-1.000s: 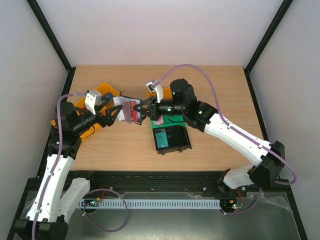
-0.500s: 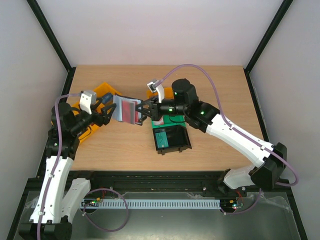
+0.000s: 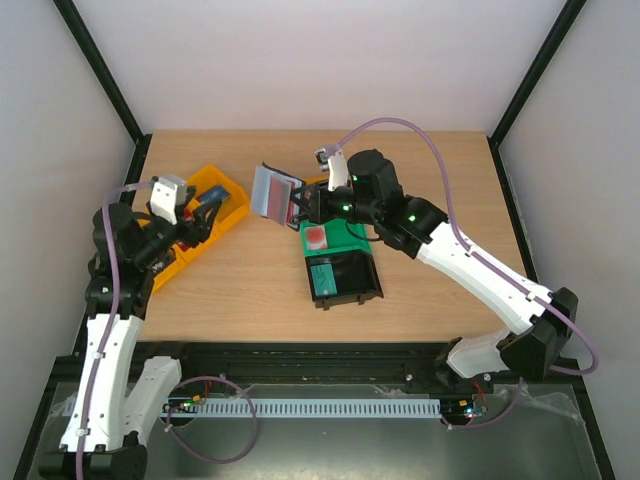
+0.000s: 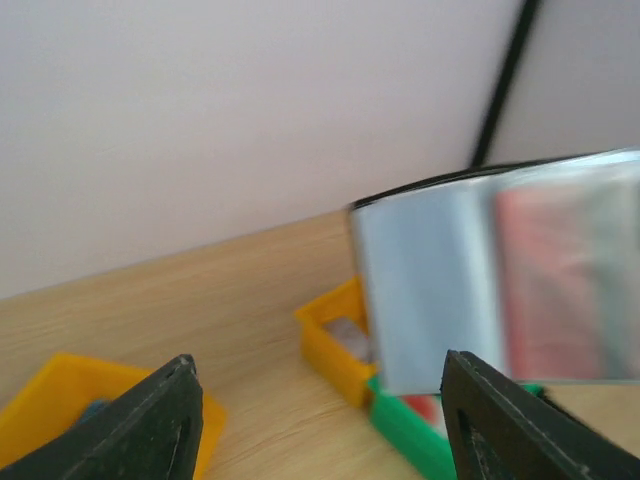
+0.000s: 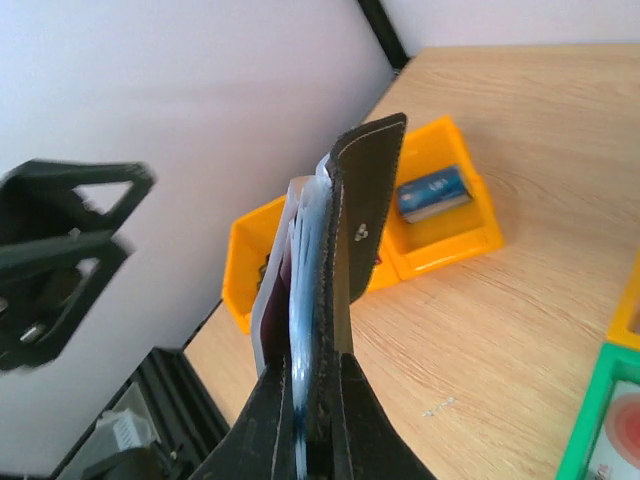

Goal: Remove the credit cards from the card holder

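1. The left gripper point(image 3: 203, 217) hangs over the orange bin point(image 3: 238, 200) at the left of the table point(image 3: 440, 170). Its dark fingers point(image 4: 160, 420) stand wide apart with nothing between them.
2. A small blue object with a pale label point(image 5: 432, 192) lies in that orange bin, below and just beside the left gripper.
3. The card holder point(image 3: 268, 190) is raised off the table, to the right of the left gripper and well apart from it. It is opened like a book, black on the outside and blue-grey inside, with the inner face turned toward the left gripper.
4. The credit cards point(image 4: 560, 280) show as a blurred red patch on the inner half nearer the right gripper. They are tucked into the lining. Seen edge-on from the right wrist, several thin pale and dark red edges stand stacked against the black cover.
5. The right gripper point(image 3: 300, 205) is clamped on the right-hand edge of the card holder, one finger on each side, holding it upright.
6. Under the right gripper sits a green bin point(image 3: 350, 243) with a pale card with a red spot point(image 3: 316, 238).
7. A black bin point(image 3: 367, 278) holding a teal card point(image 3: 322, 275) is nearer the arm bases, touching the green one.
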Motion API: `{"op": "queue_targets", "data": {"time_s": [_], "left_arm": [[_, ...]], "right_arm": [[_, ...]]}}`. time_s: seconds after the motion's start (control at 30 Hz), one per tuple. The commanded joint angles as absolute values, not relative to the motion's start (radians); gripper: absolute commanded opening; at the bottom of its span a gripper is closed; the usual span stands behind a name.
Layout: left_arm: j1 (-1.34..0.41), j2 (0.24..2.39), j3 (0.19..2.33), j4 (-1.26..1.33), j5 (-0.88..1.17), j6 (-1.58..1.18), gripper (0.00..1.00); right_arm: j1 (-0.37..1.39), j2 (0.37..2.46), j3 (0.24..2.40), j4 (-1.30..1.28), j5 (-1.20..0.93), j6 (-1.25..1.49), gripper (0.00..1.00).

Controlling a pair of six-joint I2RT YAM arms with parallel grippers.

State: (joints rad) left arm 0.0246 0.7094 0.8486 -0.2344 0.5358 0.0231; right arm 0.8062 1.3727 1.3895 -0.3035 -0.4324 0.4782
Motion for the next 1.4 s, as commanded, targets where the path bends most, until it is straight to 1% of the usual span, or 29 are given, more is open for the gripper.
{"op": "queue_targets", "data": {"time_s": [0.0,0.1,0.2,0.3,0.4,0.47,0.63,0.73,0.8,0.9,0.97,1.13,1.27,1.3,1.37], "left_arm": [[-0.057,0.723,0.833,-0.13,0.716,-0.08,0.68],[-0.161,0.758,0.834,-0.18,0.653,-0.007,0.76],[-0.244,0.805,0.882,-0.22,0.576,0.105,0.86],[-0.304,0.851,0.915,-0.238,0.498,0.201,0.98],[-0.356,0.881,0.931,-0.261,0.475,0.288,0.99],[-0.369,0.898,0.937,-0.268,0.423,0.313,0.99],[-0.369,0.904,0.938,-0.268,0.235,0.352,0.98],[-0.352,0.894,0.946,-0.279,0.191,0.343,0.99],[-0.33,0.881,0.95,-0.294,0.24,0.33,0.99],[-0.294,0.87,0.956,-0.327,0.389,0.332,0.99],[-0.277,0.866,0.955,-0.328,0.441,0.312,0.99],[-0.233,0.866,0.935,-0.315,0.458,0.295,0.99],[-0.162,0.872,0.917,-0.307,0.477,0.226,0.99],[-0.126,0.875,0.913,-0.305,0.522,0.196,0.99],[-0.043,0.885,0.914,-0.306,0.725,0.155,0.99]], "right_arm": [[0.818,1.404,1.409,-0.301,-0.312,0.582,0.02],[0.857,1.436,1.436,-0.298,-0.261,0.61,0.02],[0.891,1.461,1.458,-0.281,-0.261,0.614,0.02],[0.916,1.477,1.47,-0.263,-0.279,0.618,0.02],[0.926,1.486,1.482,-0.263,-0.278,0.616,0.02],[0.927,1.486,1.483,-0.253,-0.286,0.615,0.02],[0.928,1.469,1.483,-0.241,-0.333,0.577,0.02],[0.918,1.443,1.467,-0.244,-0.326,0.55,0.02],[0.896,1.424,1.449,-0.248,-0.339,0.541,0.02],[0.868,1.398,1.424,-0.25,-0.375,0.523,0.02],[0.856,1.388,1.424,-0.263,-0.399,0.502,0.02],[0.835,1.365,1.42,-0.27,-0.467,0.456,0.02],[0.802,1.336,1.406,-0.247,-0.605,0.407,0.02],[0.794,1.326,1.4,-0.248,-0.641,0.385,0.02],[0.777,1.309,1.397,-0.269,-0.723,0.329,0.02]]}}
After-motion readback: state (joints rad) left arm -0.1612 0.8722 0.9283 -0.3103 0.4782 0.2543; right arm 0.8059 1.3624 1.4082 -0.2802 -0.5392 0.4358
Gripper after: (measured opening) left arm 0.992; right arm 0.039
